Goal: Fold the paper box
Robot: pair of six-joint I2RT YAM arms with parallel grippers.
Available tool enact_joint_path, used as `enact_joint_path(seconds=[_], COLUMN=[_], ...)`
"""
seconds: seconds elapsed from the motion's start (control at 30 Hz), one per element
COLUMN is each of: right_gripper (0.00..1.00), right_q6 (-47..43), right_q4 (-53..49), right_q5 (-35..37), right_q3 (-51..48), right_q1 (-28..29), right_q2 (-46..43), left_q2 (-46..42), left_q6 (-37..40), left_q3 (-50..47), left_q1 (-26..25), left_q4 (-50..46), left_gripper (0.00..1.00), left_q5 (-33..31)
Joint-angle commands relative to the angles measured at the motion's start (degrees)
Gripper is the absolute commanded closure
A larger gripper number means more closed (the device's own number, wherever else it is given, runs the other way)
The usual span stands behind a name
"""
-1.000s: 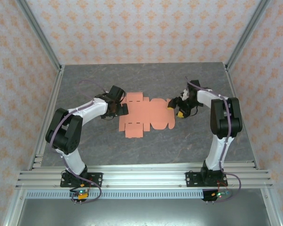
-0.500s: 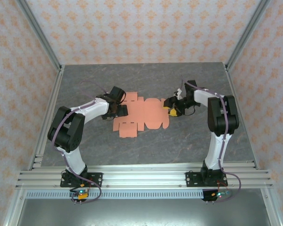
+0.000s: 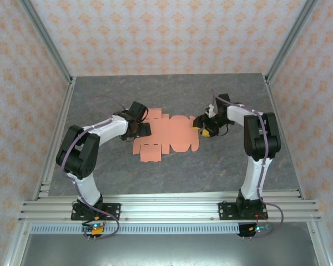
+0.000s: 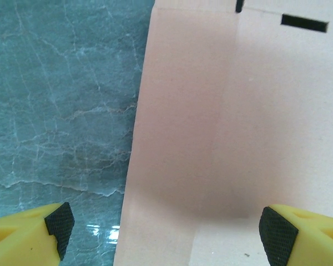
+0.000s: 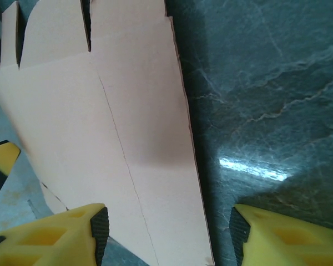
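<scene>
The paper box (image 3: 165, 136) is a flat salmon-orange die-cut sheet with tabs and flaps, lying on the grey marble table (image 3: 172, 172). My left gripper (image 3: 142, 129) is at the sheet's left end. In the left wrist view it (image 4: 167, 228) is open wide, one pad over bare table and the other over the paper box (image 4: 222, 122). My right gripper (image 3: 200, 126) is at the sheet's right end. It (image 5: 169, 224) is open, and the right edge panel of the paper box (image 5: 100, 122) runs between its yellow fingers (image 5: 61, 235), casting a shadow on the table.
Patterned walls and metal frame posts (image 3: 50, 61) close in the table on three sides. An aluminium rail (image 3: 166, 208) carries both arm bases along the near edge. Bare marble lies in front of and behind the sheet.
My right gripper has moved left and its jaws have narrowed somewhat. The sheet has slid a little to the left with it. The left gripper has hardly moved.
</scene>
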Motion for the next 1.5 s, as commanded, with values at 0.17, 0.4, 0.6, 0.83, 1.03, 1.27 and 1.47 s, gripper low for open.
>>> enact_joint_path(seconds=[0.17, 0.4, 0.6, 0.83, 1.03, 1.27, 1.47], right_gripper=[0.38, 0.38, 0.38, 0.38, 0.38, 0.31, 0.29], right_q6=[0.0, -2.68, -1.46, 0.23, 0.53, -2.97, -2.43], right_q4=[-0.61, -4.73, -2.65, 0.71, 1.42, -1.92, 0.0], right_q5=[1.19, -2.36, -6.99, -12.6, -14.62, -13.97, -17.12], right_q3=[4.8, 7.05, 6.15, 4.59, 3.47, 3.41, 2.21], right_q1=[0.68, 2.73, 3.06, 3.06, 3.06, 2.93, 2.85], right_q2=[3.62, 4.93, 4.1, 0.99, -1.21, -1.87, -1.4], left_q2=[0.69, 2.95, 3.17, 3.24, 3.5, 3.63, 4.01], left_q6=[3.01, 2.65, 2.22, 2.31, 2.04, 2.89, 3.36], left_q3=[0.3, 0.71, 0.41, 0.66, 0.66, 1.42, 2.19], left_q1=[1.15, 1.15, 1.15, 1.28, 1.5, 2.04, 3.0], left_q4=[3.66, 3.7, 4.21, 2.95, 2.28, 1.16, 0.96], left_gripper=[0.11, 0.12, 0.12, 0.12, 0.13, 0.12, 0.12], left_q5=[2.72, 3.34, 3.95, 2.3, 1.57, 0.08, -0.03])
